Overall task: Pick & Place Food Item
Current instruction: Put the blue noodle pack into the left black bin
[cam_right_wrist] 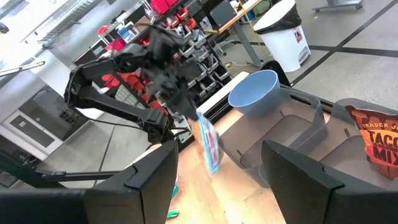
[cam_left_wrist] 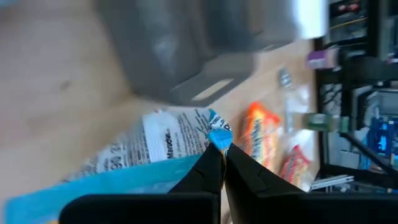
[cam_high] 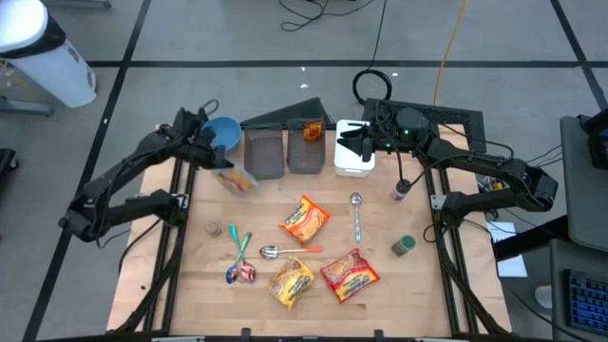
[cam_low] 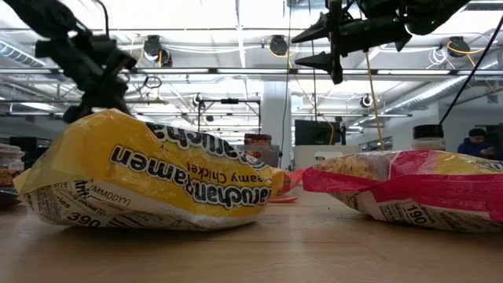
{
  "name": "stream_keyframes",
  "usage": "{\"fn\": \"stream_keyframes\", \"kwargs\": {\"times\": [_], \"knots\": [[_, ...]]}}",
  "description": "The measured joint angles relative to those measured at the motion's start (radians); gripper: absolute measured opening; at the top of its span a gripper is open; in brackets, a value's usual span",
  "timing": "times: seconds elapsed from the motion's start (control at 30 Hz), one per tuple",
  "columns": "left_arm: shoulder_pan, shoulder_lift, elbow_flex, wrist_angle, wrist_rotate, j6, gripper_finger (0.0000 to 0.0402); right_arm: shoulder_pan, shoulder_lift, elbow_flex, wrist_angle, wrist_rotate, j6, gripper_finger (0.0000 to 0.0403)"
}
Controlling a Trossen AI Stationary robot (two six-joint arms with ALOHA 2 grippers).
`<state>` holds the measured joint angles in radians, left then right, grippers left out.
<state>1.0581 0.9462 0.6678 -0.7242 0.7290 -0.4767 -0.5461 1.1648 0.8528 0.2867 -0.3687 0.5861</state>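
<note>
My left gripper (cam_high: 217, 160) is shut on a blue and white ramen packet (cam_high: 236, 179), which hangs above the table's far left, just left of two grey bins (cam_high: 266, 152). The packet also shows in the left wrist view (cam_left_wrist: 143, 155) and in the right wrist view (cam_right_wrist: 208, 144). My right gripper (cam_high: 347, 144) is open and empty, high above the white container (cam_high: 353, 161) at the far middle. A blue bowl (cam_high: 224, 133) stands beside the left bin. An orange snack bag (cam_high: 311, 131) stands in the second bin. My left gripper pinches the packet's blue sealed edge at a corner (cam_left_wrist: 219, 138) between its two fingertips. The fingers come from above. The packet hangs below them, lifted clear of the table, its flat side upright.
On the table's middle and near part lie an orange ramen packet (cam_high: 305, 220), a yellow one (cam_high: 291, 282), a red one (cam_high: 350, 274), four spoons (cam_high: 356, 214), a green-lidded jar (cam_high: 404, 247) and a small bottle (cam_high: 399, 193). Cables lie beyond the far edge.
</note>
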Motion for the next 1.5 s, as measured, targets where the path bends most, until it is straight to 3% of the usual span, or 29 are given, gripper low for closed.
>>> {"fn": "stream_keyframes", "kwargs": {"times": [0.63, 0.9, 1.1, 1.2, 1.5], "knots": [[-0.127, -0.012, 0.339, -0.003, -0.029, -0.102, 0.0005, 0.026, 0.000, 0.000, 0.000, -0.009, 0.031, 0.0226], [-0.187, 0.017, 0.438, 0.026, -0.084, -0.112, 0.0004, 0.031, 0.041, -0.001, 0.078, -0.108, 0.113, 0.0226], [-0.271, 0.112, 0.526, 0.028, -0.127, -0.064, 0.0004, 0.058, 0.149, -0.001, 0.305, -0.211, 0.231, 0.0227], [-0.317, 0.174, 0.581, 0.030, -0.144, -0.036, 0.0004, 0.080, 0.197, -0.001, 0.387, -0.215, 0.274, 0.0235], [-0.443, 0.373, 0.762, 0.020, -0.163, 0.023, 0.0004, 0.097, 0.280, 0.060, 0.442, -0.280, 0.307, 0.0300]]}}
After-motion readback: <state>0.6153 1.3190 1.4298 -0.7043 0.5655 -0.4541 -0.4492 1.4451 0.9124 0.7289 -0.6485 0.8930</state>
